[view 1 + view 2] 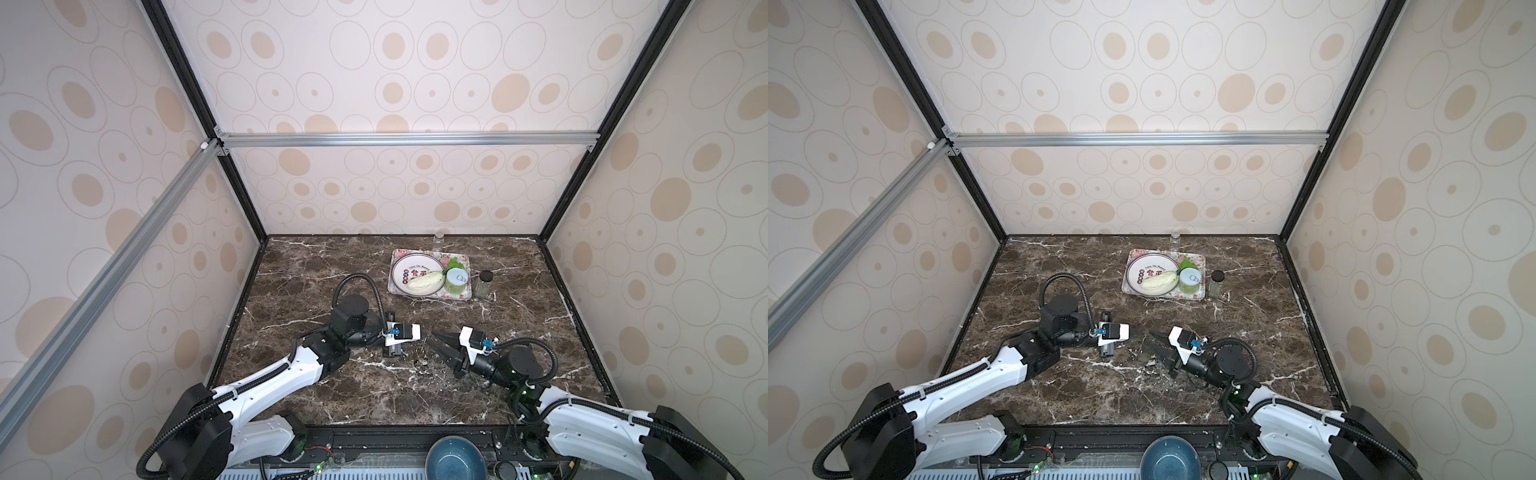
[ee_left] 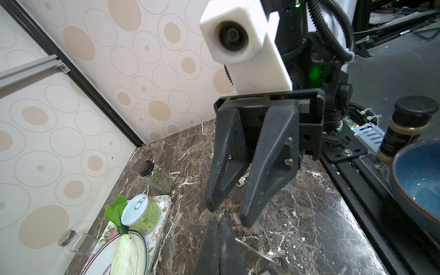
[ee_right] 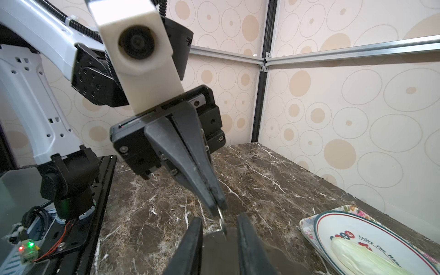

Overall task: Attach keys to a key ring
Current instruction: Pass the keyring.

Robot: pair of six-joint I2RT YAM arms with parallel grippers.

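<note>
My left gripper (image 2: 220, 217) is shut on a thin wire loop (image 3: 221, 215) high above the marble table. A flat grey plate, the key ring (image 3: 219, 250), sits below that loop; it hangs in the air. It also shows beside the left fingers (image 2: 250, 250), next to small metal rings (image 2: 273, 256). My right gripper (image 3: 220, 217) faces the left one tip to tip and is open. Its fingers (image 3: 192, 245) are in the air above the plate with nothing between the tips. Small silvery keys (image 1: 420, 362) lie on the table under the two grippers.
A floral tray (image 1: 465, 259) at the back holds a plate, a pale cabbage (image 1: 424, 284) and a green can (image 1: 456, 282). A dark-lidded spice jar (image 1: 484, 284) stands right of it, a glass shaker (image 1: 439, 237) at the back wall, a blue bowl (image 1: 455, 459) off the front edge.
</note>
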